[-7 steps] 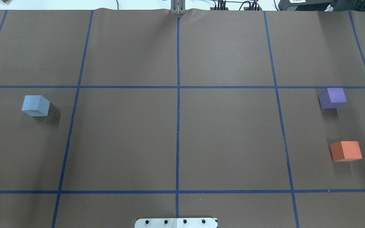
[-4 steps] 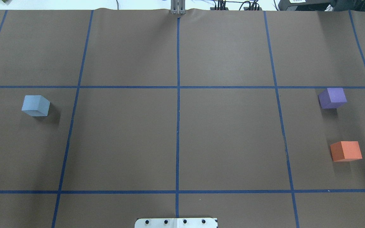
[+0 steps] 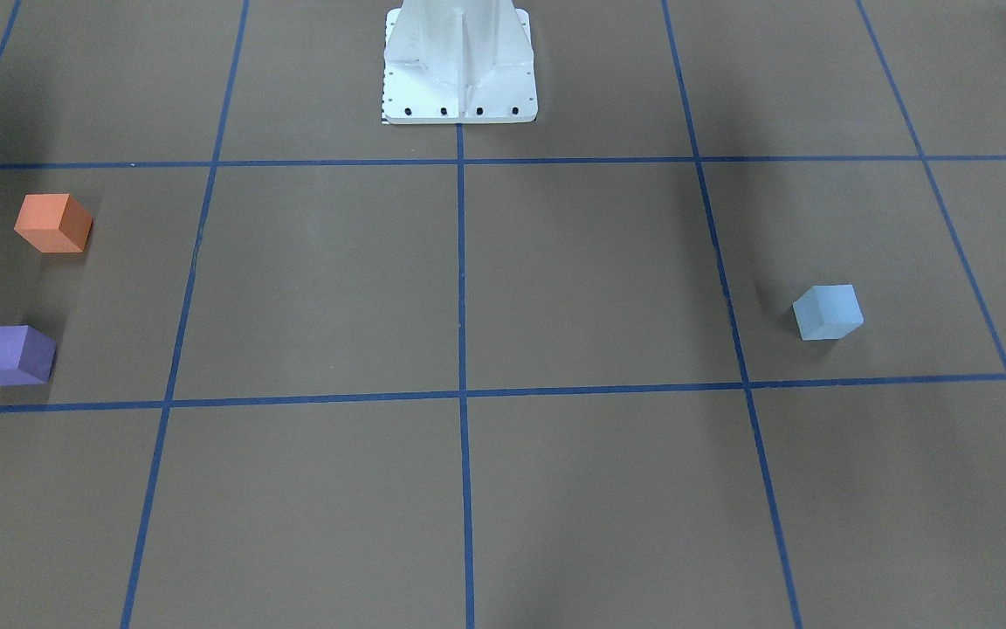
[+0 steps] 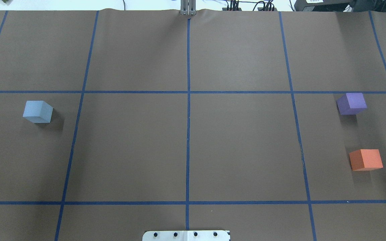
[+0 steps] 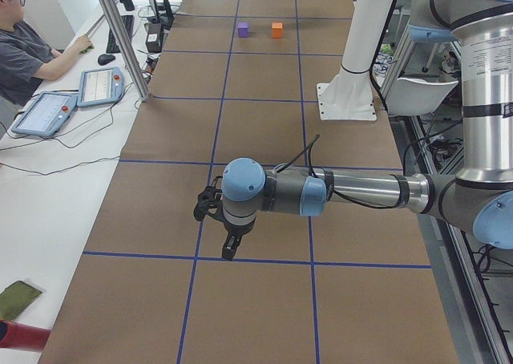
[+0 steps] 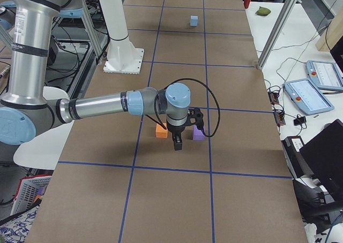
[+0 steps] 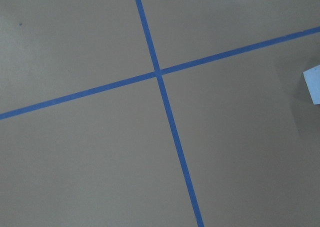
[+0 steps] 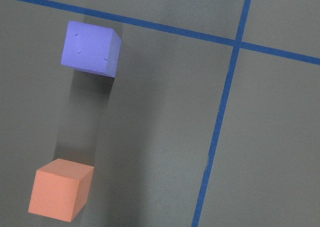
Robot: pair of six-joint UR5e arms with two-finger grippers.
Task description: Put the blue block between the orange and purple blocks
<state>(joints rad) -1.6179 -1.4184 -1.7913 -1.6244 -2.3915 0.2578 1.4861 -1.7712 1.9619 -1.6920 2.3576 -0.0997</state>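
Observation:
The light blue block (image 4: 38,111) sits alone on the brown table's left side; it also shows in the front view (image 3: 828,312) and at the left wrist view's right edge (image 7: 312,84). The purple block (image 4: 351,103) and orange block (image 4: 366,159) sit apart at the far right, with a bare gap between them, as the right wrist view shows (image 8: 91,48) (image 8: 61,189). My left gripper (image 5: 228,250) hangs above the table's left end. My right gripper (image 6: 177,143) hangs near the orange and purple blocks. I cannot tell whether either is open or shut.
The white robot pedestal (image 3: 459,65) stands at the table's near middle edge. Blue tape lines (image 4: 188,134) divide the table into squares. An operator (image 5: 24,51) sits at a side desk with tablets (image 5: 100,86), behind a metal post (image 5: 120,39).

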